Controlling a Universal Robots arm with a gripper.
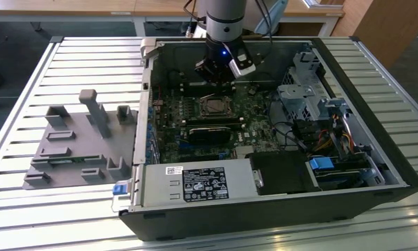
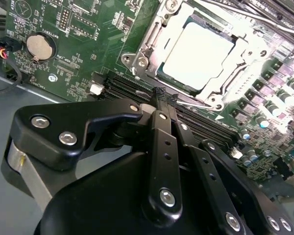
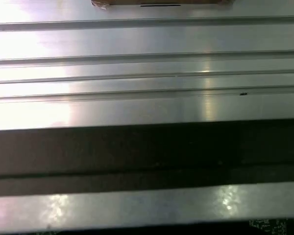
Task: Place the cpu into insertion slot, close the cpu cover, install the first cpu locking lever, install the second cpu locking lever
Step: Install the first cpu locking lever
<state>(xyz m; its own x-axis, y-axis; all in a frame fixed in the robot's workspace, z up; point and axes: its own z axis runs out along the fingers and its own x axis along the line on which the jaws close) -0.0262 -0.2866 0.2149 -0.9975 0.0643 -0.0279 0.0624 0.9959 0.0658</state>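
Daylight falls unevenly across the slatted table [image 1: 27, 209], with pale sheen along the slats toward seven o'clock in the exterior view. Inside the open computer case [image 1: 390, 172] it is dimmer, and the black gripper [image 1: 216, 70] reads nearly as a silhouette save a small blue light. In the second wrist view the cpu [image 2: 198, 55] glares almost white, and the gripper's body close to the lens is fairly sharp. The first wrist view shows blown-out streaks on metal [image 3: 137, 63] and a dark shadowed band, the slat edges fairly sharp.
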